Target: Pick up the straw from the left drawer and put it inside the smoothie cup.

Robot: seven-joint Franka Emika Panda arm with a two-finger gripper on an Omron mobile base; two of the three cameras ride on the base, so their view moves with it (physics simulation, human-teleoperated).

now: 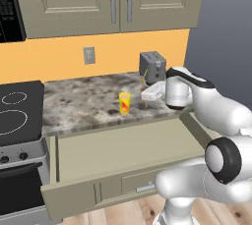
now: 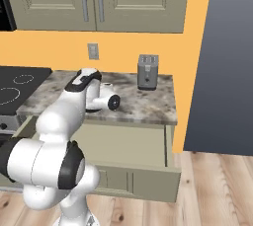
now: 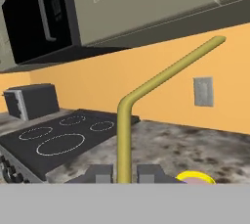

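**Straw gripped above marbled worktop**

Grey-brown marbled worktop (image 1: 88, 103) runs beneath an orange wall, olive cabinets overhead. The pincer (image 3: 124, 173) is closed on the straw (image 3: 124, 140), whose long axis rises from the fingers, then bends obliquely away. The smoothie cup (image 1: 125, 102) stands just beside the pincer; the left drawer (image 1: 123, 155) lies open below.

Yellow smoothie cup (image 1: 125, 102) with red mark, tan straw (image 3: 125, 135), beige-olive left drawer (image 1: 118, 162)

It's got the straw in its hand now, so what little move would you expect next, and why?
Probably a short shift sideways toward the smoothie cup. The gripper is shut on the straw, which rises between its fingertips, while the cup's yellow rim peeks in just off to one side in the hand view, so the straw is not yet lined up over the opening.
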